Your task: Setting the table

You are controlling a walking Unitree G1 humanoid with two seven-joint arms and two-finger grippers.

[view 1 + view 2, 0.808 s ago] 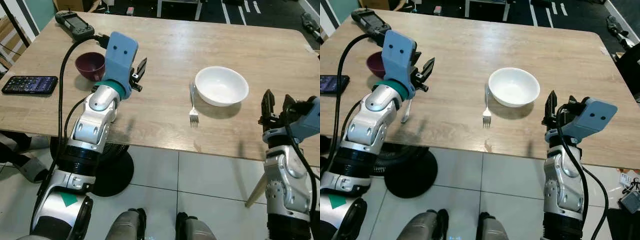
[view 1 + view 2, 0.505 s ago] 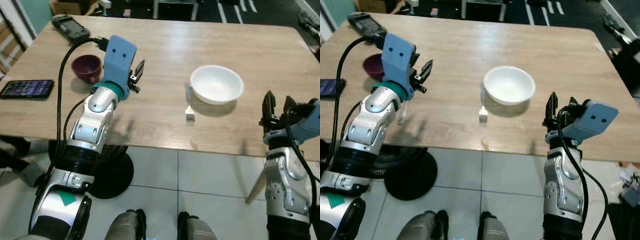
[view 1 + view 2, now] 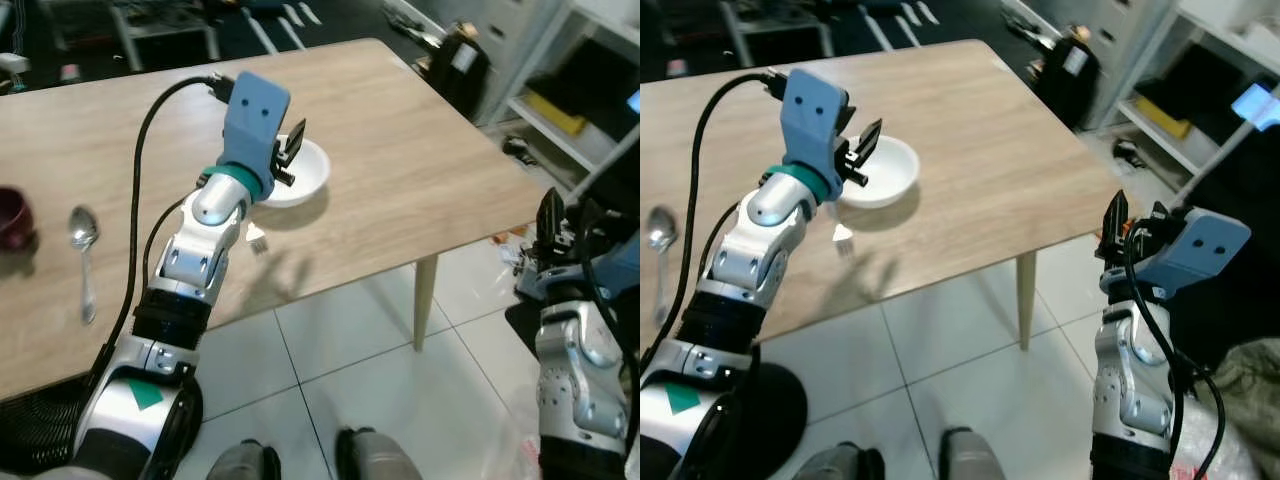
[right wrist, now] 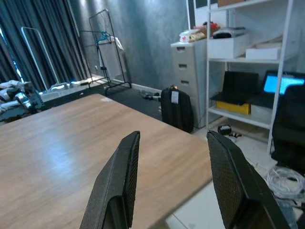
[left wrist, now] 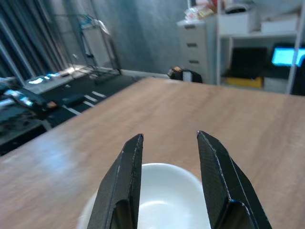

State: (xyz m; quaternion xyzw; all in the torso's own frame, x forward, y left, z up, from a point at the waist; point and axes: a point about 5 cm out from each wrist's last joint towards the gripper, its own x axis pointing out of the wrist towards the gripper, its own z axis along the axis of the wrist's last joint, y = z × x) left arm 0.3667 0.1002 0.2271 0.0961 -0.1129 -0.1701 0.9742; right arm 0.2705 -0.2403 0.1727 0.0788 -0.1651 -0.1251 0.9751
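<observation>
Your left gripper (image 5: 167, 181), fingers apart, hovers above the smooth round white bowl (image 3: 300, 172); right gripper (image 4: 174, 181) parted beyond the wooden table (image 3: 420, 150) edge.

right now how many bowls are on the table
2. A white bowl sits mid-table, just beyond the raised left claw and partly behind it. A dark red bowl is at the table's left end, cut off by the picture edge, beside a spoon.

Bright room light, soft shadows, slight blur
</observation>
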